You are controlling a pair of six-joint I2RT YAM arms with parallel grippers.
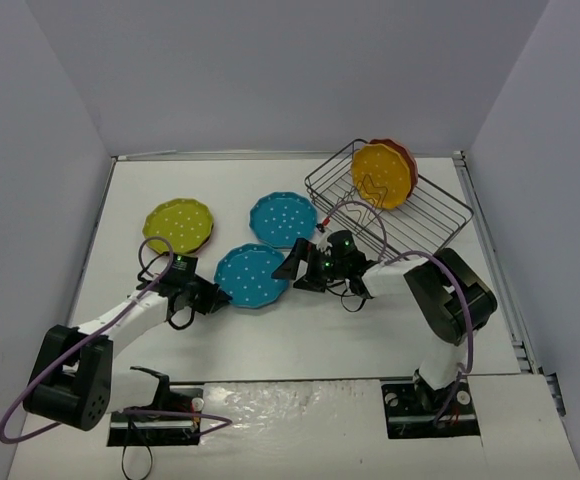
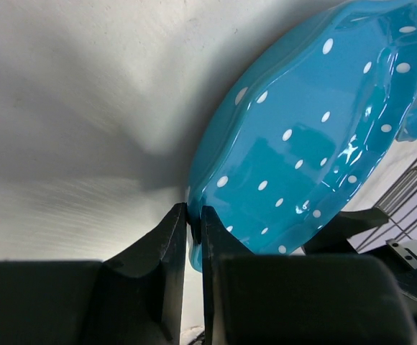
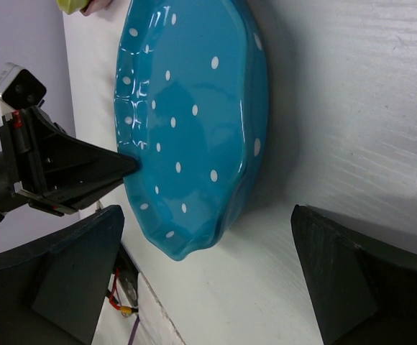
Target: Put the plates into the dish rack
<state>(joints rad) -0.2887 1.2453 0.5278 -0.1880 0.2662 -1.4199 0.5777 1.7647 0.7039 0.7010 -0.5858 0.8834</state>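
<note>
A teal blue plate (image 1: 252,276) lies in the middle of the table, tilted, with its left rim pinched in my left gripper (image 1: 217,295). In the left wrist view the fingers (image 2: 171,237) are shut on that rim of the plate (image 2: 309,136). My right gripper (image 1: 298,274) is open and empty just off the plate's right edge; in the right wrist view (image 3: 208,277) the plate (image 3: 194,122) sits beyond the spread jaws. The dish rack (image 1: 425,215) stands at the back right with an orange plate (image 1: 381,176) and a reddish plate (image 1: 407,162) upright in it.
A second teal plate (image 1: 283,220) lies flat behind the held one. A lime green plate (image 1: 178,225) rests on a pink plate (image 1: 210,236) at the back left. Grey walls enclose the table.
</note>
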